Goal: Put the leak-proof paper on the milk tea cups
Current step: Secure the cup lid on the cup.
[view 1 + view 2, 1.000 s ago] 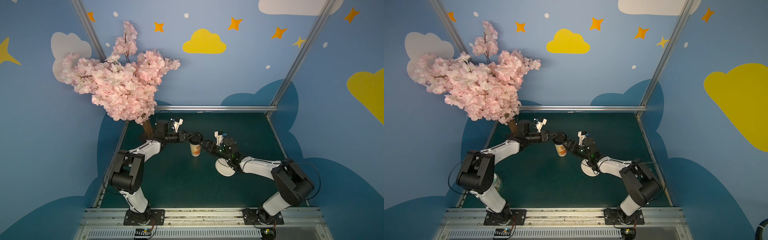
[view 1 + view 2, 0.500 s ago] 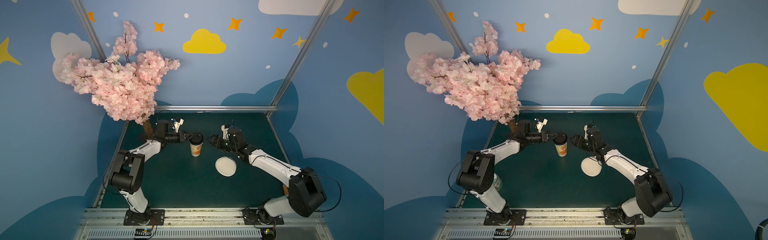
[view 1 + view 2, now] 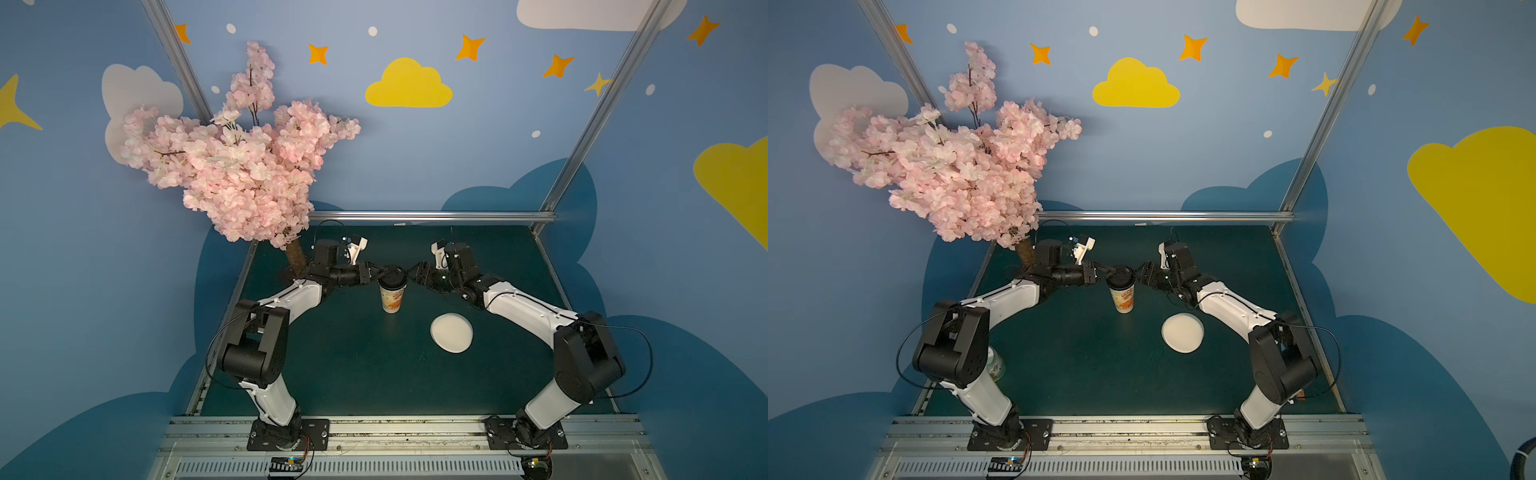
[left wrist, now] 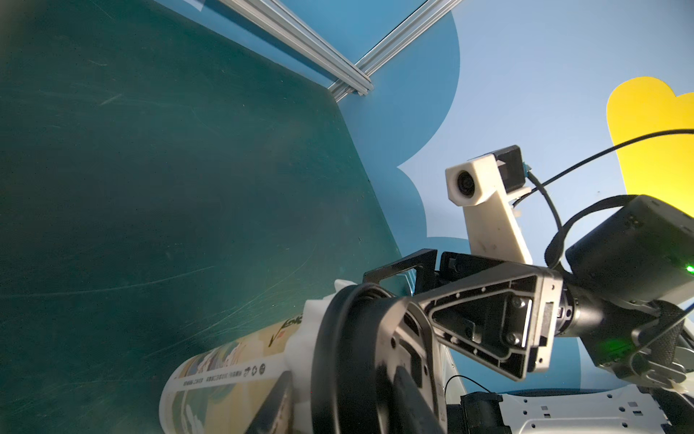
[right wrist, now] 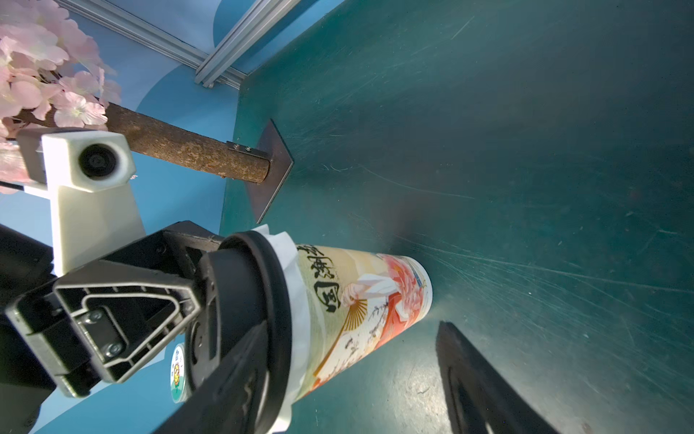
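The milk tea cup (image 3: 391, 300) (image 3: 1126, 300) stands upright mid-table in both top views. A black lid (image 3: 392, 277) (image 5: 240, 300) sits on its mouth. The leak-proof paper (image 5: 298, 300) (image 4: 311, 312) lies under the lid, and its white edge sticks out around the rim. My left gripper (image 3: 380, 274) (image 4: 341, 394) is shut on the lid's left rim, one finger on top and one beneath. At the lid's right side my right gripper (image 3: 413, 276) (image 5: 353, 327) is open. One of its fingers (image 5: 233, 375) lies over the lid top, the other stands apart beside the cup.
A white round pile of sheets (image 3: 451, 332) (image 3: 1182, 332) lies on the green table, right of the cup and nearer the front. The blossom tree's trunk (image 3: 297, 255) (image 5: 187, 150) stands at the back left. A green-and-white can (image 3: 995, 365) sits behind the left arm's base.
My right arm has stretched out and lifted from beside the pile, bringing its gripper level with the lid's right side. The left arm, lid and cup have not moved.
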`<state>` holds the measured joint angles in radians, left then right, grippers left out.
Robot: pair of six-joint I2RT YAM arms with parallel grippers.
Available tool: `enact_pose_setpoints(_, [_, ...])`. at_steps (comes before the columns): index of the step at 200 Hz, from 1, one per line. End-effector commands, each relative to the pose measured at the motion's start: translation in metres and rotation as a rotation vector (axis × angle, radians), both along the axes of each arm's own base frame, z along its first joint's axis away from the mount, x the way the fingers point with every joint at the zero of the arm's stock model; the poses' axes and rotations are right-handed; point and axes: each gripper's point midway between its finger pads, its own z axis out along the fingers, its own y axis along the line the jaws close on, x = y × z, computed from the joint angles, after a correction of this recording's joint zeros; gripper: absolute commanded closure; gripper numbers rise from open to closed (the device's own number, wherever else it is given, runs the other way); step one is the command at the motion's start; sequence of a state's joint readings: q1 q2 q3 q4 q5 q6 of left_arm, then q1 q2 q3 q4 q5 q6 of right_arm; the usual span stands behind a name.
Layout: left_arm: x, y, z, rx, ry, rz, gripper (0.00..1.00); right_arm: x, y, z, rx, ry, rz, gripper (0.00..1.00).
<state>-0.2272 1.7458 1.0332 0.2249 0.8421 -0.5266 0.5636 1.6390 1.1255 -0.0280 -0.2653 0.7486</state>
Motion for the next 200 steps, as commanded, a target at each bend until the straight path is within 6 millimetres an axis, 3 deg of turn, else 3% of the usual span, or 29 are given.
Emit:
enact_pose_setpoints(1, [-0.072,0.024,-0.145,0.262,0.505,0.037,0.6,-0.002,-0.004,-0.018,-0.017,0.044,0.009,0.29])
enact_pose_setpoints(21, [-0.072,0.024,-0.145,0.261,0.507,0.038,0.6,-0.004,-0.004,-0.028,-0.051,0.064,0.014,0.29])
enact_pose_setpoints(36, [-0.072,0.025,-0.145,0.263,0.508,0.04,0.6,-0.01,-0.014,-0.045,-0.143,0.106,-0.008,0.29])
enact_pose_setpoints(53, [-0.072,0.025,-0.146,0.264,0.51,0.041,0.6,-0.023,-0.036,-0.073,-0.287,0.157,-0.05,0.29])
enact_pose_setpoints(80, [-0.075,0.025,-0.151,0.26,0.524,0.046,0.6,-0.049,-0.062,-0.122,-0.38,0.258,-0.103,0.3])
enact_pose_setpoints(115, [-0.081,0.027,-0.161,0.256,0.546,0.051,0.6,-0.08,-0.07,-0.175,-0.419,0.358,-0.104,0.31])
enact_pose_setpoints(171, [-0.081,0.027,-0.159,0.262,0.542,0.052,0.6,-0.087,-0.056,-0.172,-0.451,0.319,-0.072,0.3])
enact_pose_setpoints(200, [-0.08,0.027,-0.158,0.261,0.542,0.053,0.6,-0.077,-0.053,-0.142,-0.451,0.21,-0.084,0.3])
